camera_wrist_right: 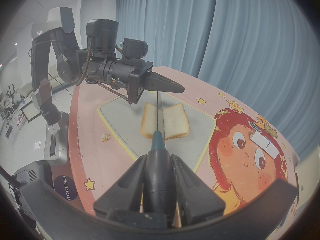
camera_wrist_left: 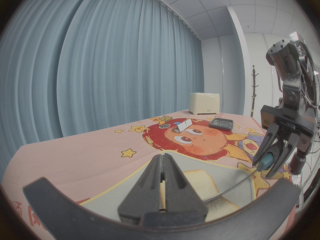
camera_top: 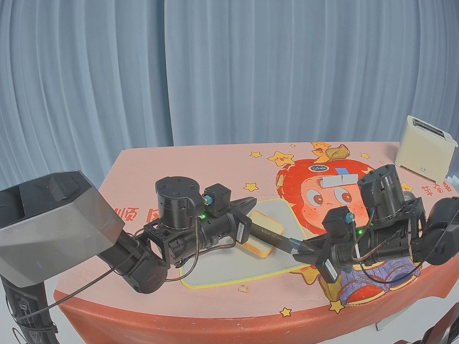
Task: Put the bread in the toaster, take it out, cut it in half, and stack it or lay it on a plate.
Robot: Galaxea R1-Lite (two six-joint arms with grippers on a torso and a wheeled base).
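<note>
Head cam first: the bread [camera_top: 262, 239] lies on the cutting mat [camera_top: 224, 268], roughly in the middle of the table [camera_top: 158, 168], with the toaster [camera_top: 425, 149] way out at 2 o'clock. The left gripper [camera_top: 252, 201] is pinched together on nothing, parked over the slice's far end. I'd guess it's there to steady the slice, but I can't call whether it's touching. The right gripper [camera_top: 306, 248] is clamped round the knife [camera_top: 270, 235].

Left wrist cam: bread right under those closed fingers [camera_wrist_left: 173, 184], blade coming in across it.

Right wrist cam: blade runs dead down the slice's middle, so probably halving it. Can't tell if it's cut through.
</note>
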